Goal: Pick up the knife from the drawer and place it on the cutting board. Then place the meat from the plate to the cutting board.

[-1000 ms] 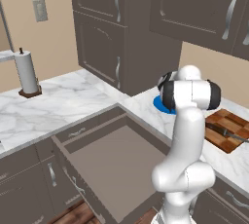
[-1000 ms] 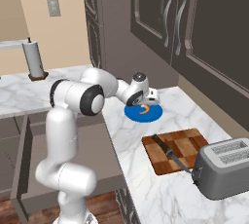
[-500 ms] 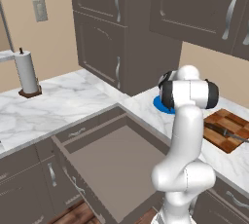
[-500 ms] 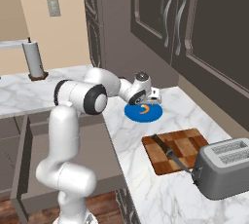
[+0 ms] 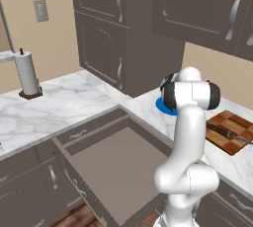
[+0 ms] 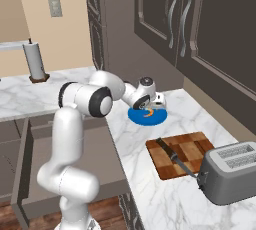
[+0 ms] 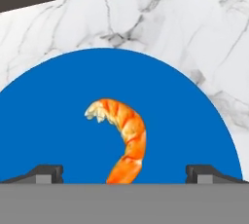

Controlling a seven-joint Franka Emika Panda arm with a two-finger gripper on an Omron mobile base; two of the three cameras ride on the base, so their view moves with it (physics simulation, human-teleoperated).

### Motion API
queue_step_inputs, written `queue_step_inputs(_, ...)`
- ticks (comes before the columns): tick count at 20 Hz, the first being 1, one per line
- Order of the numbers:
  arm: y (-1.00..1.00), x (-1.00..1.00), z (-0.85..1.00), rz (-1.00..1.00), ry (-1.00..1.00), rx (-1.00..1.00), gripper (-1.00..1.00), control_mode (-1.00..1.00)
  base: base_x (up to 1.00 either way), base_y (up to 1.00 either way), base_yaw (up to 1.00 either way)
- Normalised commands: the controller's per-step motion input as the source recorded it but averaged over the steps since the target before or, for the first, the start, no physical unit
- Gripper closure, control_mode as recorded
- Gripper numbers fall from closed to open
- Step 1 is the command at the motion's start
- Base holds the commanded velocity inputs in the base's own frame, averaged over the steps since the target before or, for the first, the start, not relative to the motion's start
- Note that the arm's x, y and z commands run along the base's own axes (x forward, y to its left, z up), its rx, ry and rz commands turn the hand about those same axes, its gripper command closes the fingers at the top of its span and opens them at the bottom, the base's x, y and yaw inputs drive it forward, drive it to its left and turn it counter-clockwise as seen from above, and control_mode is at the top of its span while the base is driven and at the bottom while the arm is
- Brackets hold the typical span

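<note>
While the meat [image 7: 122, 138] lies curled in the middle of the blue plate [image 7: 44, 121], your gripper [image 6: 148, 108] hangs right above it, fingers [image 7: 44, 173] spread wide on either side and grasping nothing. You can see the plate [image 6: 159, 119] on the marble counter [image 6: 195, 116] by the dark cabinets [image 6: 165, 19]. Look right: the knife [image 6: 175, 158] lies across the board [image 6: 187, 149], next to the toaster [image 6: 232, 174]. On your left the drawer [image 5: 106, 167] stands pulled out, and the paper roll [image 5: 27, 73] is well apart.
</note>
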Motion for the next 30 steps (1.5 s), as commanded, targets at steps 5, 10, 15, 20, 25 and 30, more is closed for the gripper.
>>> queue_step_inputs(5, -0.08, 0.12, -0.28, 0.0, 0.0, 0.0, -1.0, -1.0, 0.0, 0.0, 0.0)
queue_step_inputs(10, -0.02, 0.24, -0.25, 0.01, 0.0, 0.0, -1.0, -1.0, 0.0, 0.0, 0.0)
queue_step_inputs(15, -0.01, 0.33, -0.21, 0.01, 0.0, 0.0, -1.0, -1.0, 0.0, 0.0, 0.0)
queue_step_inputs(20, -0.02, 0.27, -0.24, 0.0, 0.0, 0.0, -1.0, -1.0, 0.0, 0.0, 0.0)
queue_step_inputs(25, 0.0, 0.02, -0.45, 0.01, 0.0, 0.0, 1.0, -1.0, 0.0, 0.0, 0.0)
queue_step_inputs(30, 0.0, 0.0, -0.79, 0.01, 0.0, 0.01, 1.0, -1.0, 0.0, 0.0, 0.0)
